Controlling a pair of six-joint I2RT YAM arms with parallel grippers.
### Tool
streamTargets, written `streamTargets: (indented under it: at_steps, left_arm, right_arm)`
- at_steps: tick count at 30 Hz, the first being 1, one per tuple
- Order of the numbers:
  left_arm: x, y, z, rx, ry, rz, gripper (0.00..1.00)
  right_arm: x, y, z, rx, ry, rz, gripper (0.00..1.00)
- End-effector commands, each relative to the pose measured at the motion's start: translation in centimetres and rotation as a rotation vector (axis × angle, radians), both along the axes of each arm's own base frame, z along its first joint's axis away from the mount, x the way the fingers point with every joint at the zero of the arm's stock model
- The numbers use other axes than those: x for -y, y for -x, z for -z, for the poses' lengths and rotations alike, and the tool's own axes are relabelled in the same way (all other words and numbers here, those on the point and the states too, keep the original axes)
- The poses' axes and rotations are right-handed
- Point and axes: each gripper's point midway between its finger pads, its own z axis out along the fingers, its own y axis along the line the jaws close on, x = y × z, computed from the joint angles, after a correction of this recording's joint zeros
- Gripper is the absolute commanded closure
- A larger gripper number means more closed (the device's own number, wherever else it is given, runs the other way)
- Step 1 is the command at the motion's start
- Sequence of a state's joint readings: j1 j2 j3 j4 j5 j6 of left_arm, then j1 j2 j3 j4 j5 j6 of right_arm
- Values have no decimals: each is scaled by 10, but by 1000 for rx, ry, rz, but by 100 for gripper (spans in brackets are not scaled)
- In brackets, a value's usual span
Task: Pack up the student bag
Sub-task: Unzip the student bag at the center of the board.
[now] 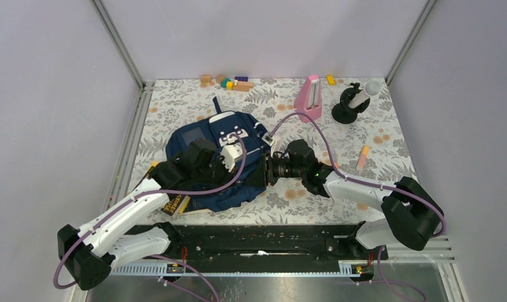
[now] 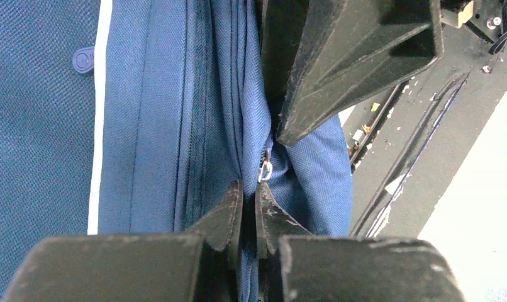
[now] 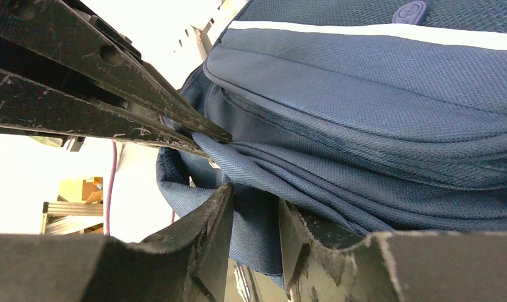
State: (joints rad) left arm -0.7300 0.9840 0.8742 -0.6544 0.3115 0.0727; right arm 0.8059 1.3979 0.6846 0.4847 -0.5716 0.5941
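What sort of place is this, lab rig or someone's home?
Most likely a robot lab cell, not a home: grey panel walls on metal posts, a left arm and right arm bolted to a rail at a patterned table's edge, props like the student bag and toy blocks.

The student bag (image 1: 197, 135) lies near the tabletop's (image 1: 377, 119) left edge; left arm (image 1: 131, 211) and right arm (image 1: 351, 185) meet at its right side.
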Motion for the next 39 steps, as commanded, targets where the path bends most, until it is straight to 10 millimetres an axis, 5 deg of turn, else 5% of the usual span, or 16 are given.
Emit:
streamTargets:
  at_steps: [1,11,16,20,28,39]
  left_arm:
    - [32,-4,-41,71,170,80,100]
    - [32,-4,-41,71,171,80,100]
    - [32,-3,-42,70,174,86,100]
    - [32,-2,-42,71,177,88,100]
    - [32,-2,-43,73,178,88,100]
    - [33,-1,-43,66,183,96,100]
  right_arm:
    - [-23,19,-65,91,-215,-125,64]
    - [-17,24,-79,117,-256,-122,68]
    - [-20,21,-68,119,-211,-133,51]
    - [-27,16,-67,124,-188,-150,47]
    - [-25,18,-59,139,-132,-179,62]
    - [-12,14,-29,169,-17,-140,63]
